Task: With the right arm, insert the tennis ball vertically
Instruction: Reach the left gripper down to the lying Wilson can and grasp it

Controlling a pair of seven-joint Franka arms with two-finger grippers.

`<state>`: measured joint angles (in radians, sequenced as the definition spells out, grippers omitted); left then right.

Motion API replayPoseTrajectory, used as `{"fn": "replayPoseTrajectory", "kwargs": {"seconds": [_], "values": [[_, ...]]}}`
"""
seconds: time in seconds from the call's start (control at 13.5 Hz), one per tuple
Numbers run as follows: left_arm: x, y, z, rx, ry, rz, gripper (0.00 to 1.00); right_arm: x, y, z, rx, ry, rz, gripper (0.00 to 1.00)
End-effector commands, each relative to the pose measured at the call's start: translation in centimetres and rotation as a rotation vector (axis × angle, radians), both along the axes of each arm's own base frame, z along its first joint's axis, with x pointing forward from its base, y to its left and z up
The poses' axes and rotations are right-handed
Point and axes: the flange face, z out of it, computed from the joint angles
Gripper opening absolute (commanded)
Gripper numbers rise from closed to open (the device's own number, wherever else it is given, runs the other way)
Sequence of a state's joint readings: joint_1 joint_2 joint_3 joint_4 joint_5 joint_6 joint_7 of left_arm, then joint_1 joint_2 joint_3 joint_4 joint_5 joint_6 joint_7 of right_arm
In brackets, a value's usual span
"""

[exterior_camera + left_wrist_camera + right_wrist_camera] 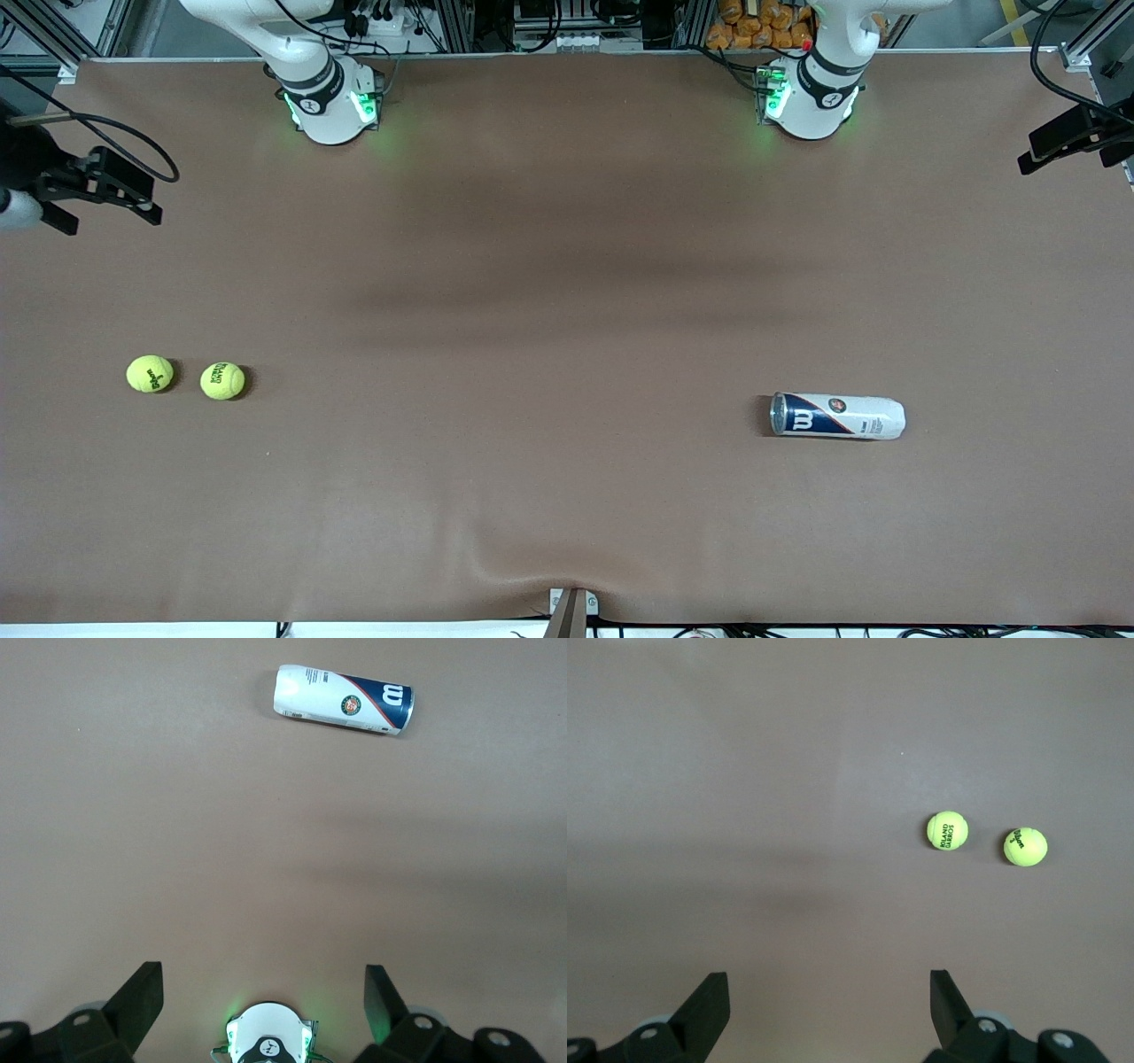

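Note:
Two yellow-green tennis balls (150,374) (222,381) lie side by side on the brown table toward the right arm's end; the right wrist view shows them too (948,830) (1025,847). A white and blue ball can (837,416) lies on its side toward the left arm's end, its open mouth facing the balls; it also shows in the left wrist view (343,700). My right gripper (829,983) is open and empty, high over bare table. My left gripper (263,979) is open and empty, high over the table by its own base (266,1041). Both grippers show in the front view.
The arm bases (328,102) (811,97) stand along the table's edge farthest from the front camera. My black grippers (89,182) (1072,137) overhang both ends of the table. A small bracket (571,607) sits at the edge nearest the front camera.

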<state>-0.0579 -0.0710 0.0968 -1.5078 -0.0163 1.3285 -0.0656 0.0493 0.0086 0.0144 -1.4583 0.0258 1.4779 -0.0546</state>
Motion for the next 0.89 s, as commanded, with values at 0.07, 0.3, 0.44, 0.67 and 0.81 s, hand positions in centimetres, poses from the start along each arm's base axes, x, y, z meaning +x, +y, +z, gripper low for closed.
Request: {"fn": "replayPoseTrajectory", "kwargs": {"seconds": [0.07, 0.3, 0.44, 0.67, 0.81], "values": [[-0.6, -0.5, 0.3, 0.012, 0.002, -0.057, 1.0, 0.1, 1.1, -0.1, -0.011, -0.014, 0.024, 1.0], [-0.2, -0.8, -0.6, 0.012, 0.017, -0.079, 1.0, 0.3, 1.0, -0.3, -0.013, -0.01, 0.026, 1.0], [0.7, -2.6, -2.1, 0.01, 0.047, -0.132, 1.0, 0.3, 1.0, -0.4, -0.013, -0.008, 0.026, 1.0], [2.0, -7.7, -5.8, 0.077, 0.121, -0.289, 1.0, 0.4, 0.5, -0.6, -0.013, -0.004, 0.018, 1.0], [3.2, -10.6, -8.3, 0.132, 0.169, -0.386, 1.0, 0.4, 0.4, -0.7, -0.015, 0.001, 0.017, 1.0]]}}
